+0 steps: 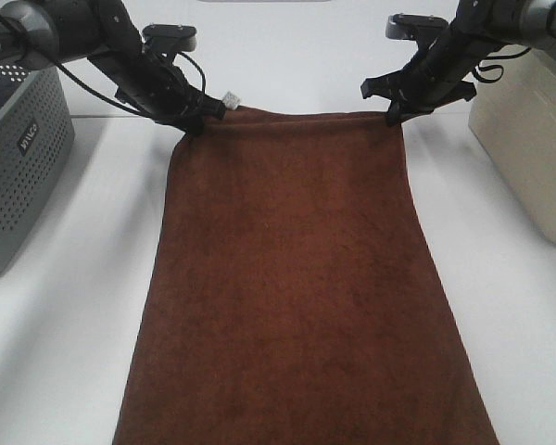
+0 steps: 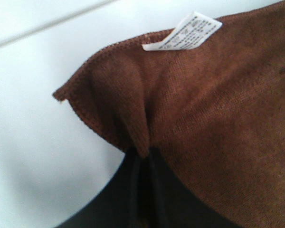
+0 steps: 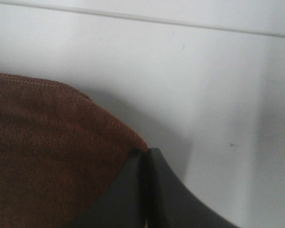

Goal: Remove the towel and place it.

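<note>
The dark reddish-brown towel (image 1: 292,287) lies spread lengthwise on the white table, running from the far edge to the near edge of the view. My left gripper (image 1: 196,119) is shut on its far left corner, beside the small white tag (image 1: 230,97). The left wrist view shows the tag (image 2: 183,32) and the cloth (image 2: 218,118) bunched between the jaws. My right gripper (image 1: 395,115) is shut on the far right corner. The right wrist view shows that corner (image 3: 52,156) pinched between the closed jaws.
A grey perforated basket (image 1: 18,167) stands at the left edge of the table. A cream-coloured bin (image 1: 528,139) stands at the right edge. White table (image 1: 74,306) shows on both sides of the towel.
</note>
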Tool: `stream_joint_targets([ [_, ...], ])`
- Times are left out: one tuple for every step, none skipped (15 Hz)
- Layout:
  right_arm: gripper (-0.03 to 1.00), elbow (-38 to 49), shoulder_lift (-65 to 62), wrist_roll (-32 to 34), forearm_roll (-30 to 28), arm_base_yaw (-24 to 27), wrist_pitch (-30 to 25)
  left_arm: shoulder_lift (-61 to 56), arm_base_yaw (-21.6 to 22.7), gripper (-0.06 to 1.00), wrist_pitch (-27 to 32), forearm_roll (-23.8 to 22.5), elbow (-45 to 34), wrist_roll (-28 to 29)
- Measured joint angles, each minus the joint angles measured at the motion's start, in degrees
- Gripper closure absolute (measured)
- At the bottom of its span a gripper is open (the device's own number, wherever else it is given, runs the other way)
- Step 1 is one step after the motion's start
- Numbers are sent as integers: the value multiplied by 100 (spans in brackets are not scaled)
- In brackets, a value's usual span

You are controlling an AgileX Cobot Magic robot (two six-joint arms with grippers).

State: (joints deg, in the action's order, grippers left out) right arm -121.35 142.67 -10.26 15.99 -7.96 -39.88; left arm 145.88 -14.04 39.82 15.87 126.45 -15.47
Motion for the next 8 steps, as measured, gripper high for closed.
stream_joint_targets([
  [96,0,0,0,0,0,201,0,0,94,-252,-6,11,-11],
  [96,0,0,0,6,0,424,6,0,94,-458,-11,17,-17],
  [96,0,0,0,11,0,596,11,0,94,-630,-11,17,-23],
  [96,0,0,0,17,0,814,11,0,94,-802,-17,17,-40],
  [96,0,0,0,17,0,1003,11,0,94,-985,-17,17,-92],
  [96,0,0,0,23,0,1192,11,0,94,-1169,-17,17,-120],
  [96,0,0,0,29,0,1341,11,0,94,-1289,-17,17,-132],
  [96,0,0,0,86,0,1473,11,0,94,-1369,-17,17,-132],
])
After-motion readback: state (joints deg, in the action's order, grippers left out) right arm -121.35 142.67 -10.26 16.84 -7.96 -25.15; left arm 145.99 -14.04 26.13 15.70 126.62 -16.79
